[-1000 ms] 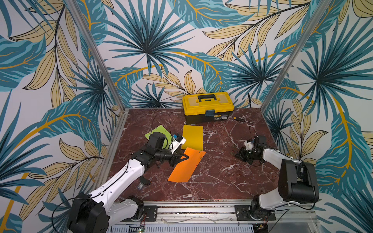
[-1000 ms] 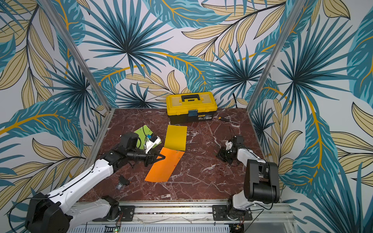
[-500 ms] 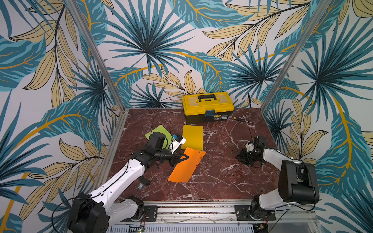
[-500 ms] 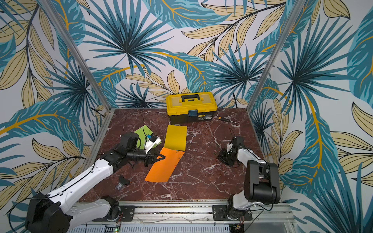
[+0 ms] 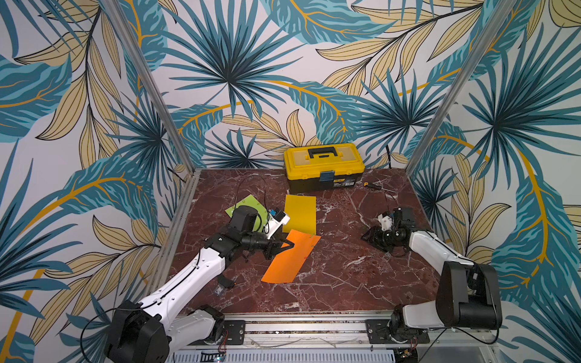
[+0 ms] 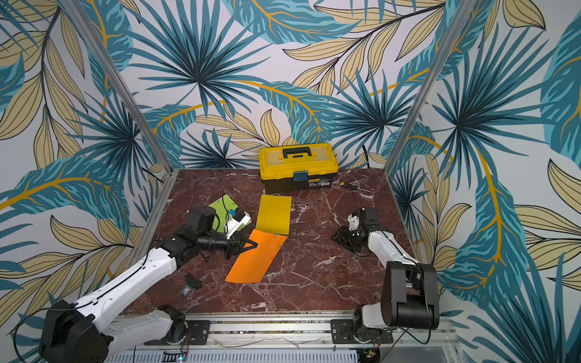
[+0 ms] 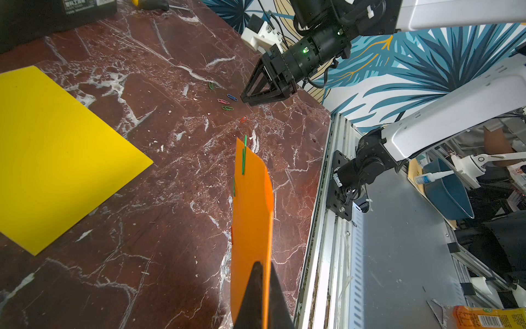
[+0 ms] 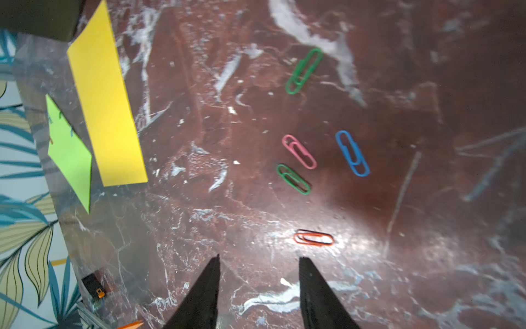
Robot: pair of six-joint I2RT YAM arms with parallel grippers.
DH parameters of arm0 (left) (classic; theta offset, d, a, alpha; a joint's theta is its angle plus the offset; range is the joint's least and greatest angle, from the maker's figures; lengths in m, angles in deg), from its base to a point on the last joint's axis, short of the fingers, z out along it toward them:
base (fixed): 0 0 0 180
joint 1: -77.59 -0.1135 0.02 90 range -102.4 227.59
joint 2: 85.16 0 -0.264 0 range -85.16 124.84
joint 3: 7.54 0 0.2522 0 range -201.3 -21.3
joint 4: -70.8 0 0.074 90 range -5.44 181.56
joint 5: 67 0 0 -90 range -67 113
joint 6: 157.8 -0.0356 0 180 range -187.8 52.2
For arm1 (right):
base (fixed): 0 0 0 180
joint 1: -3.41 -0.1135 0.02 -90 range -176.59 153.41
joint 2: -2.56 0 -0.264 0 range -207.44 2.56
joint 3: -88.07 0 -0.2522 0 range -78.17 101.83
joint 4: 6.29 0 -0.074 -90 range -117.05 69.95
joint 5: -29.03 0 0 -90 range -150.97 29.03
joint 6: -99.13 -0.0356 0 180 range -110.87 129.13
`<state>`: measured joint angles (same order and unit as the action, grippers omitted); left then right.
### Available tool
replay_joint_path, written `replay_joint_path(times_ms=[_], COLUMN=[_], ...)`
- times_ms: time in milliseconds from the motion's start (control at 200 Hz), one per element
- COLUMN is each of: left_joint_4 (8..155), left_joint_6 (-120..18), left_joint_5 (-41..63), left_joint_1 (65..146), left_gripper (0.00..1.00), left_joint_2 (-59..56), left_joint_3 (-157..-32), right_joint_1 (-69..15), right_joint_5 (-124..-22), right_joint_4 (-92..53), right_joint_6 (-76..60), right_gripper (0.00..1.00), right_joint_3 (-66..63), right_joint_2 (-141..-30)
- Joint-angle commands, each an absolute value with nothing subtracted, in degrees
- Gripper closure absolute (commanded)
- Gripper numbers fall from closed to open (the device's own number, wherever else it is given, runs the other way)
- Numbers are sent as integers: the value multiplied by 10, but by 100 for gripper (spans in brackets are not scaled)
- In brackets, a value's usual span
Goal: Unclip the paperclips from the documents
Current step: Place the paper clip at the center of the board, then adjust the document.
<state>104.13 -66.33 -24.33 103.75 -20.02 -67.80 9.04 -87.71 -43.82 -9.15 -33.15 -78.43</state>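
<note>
Left jaws are closed on an edge of the orange sheet (image 7: 252, 216), and that edge is raised off the table (image 7: 159, 279). Right jaws stand partly apart and empty, low over the table.

Only the left wrist view shows 2 green clips (image 7: 244, 156) on the orange sheet.

Only the right wrist view shows the loose clips clearly. A red clip (image 8: 313, 237) lies just ahead of the tips, then green (image 8: 293, 179), pink (image 8: 299, 151), blue (image 8: 352, 153) and another green (image 8: 304, 71).

Farther back in a top view are the yellow sheet (image 5: 299, 213), the lime sheet (image 5: 243, 204) and the toolbox (image 5: 323, 166).
</note>
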Motion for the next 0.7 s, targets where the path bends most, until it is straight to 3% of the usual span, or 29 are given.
replay_joint_path(times_ms=[0,225,691], left_joint_4=[1047,1047,1045], left_joint_6=[-668,-664,-654], left_joint_5=[-244,-250,-278], left_joint_1=[1034,1029,1012], left_gripper=[100,100,100], left_joint_2=[-213,-221,-228], left_joint_3=[-704,-724,-759], right_joint_1=[61,-10,-80], right_joint_5=[-936,-1053,-1173], right_joint_4=[-374,-199,114], right_joint_6=[-69,-53,-163], right_gripper=[48,39,36], right_joint_3=[-334,-381,-442], right_joint_2=[-755,-681,-676])
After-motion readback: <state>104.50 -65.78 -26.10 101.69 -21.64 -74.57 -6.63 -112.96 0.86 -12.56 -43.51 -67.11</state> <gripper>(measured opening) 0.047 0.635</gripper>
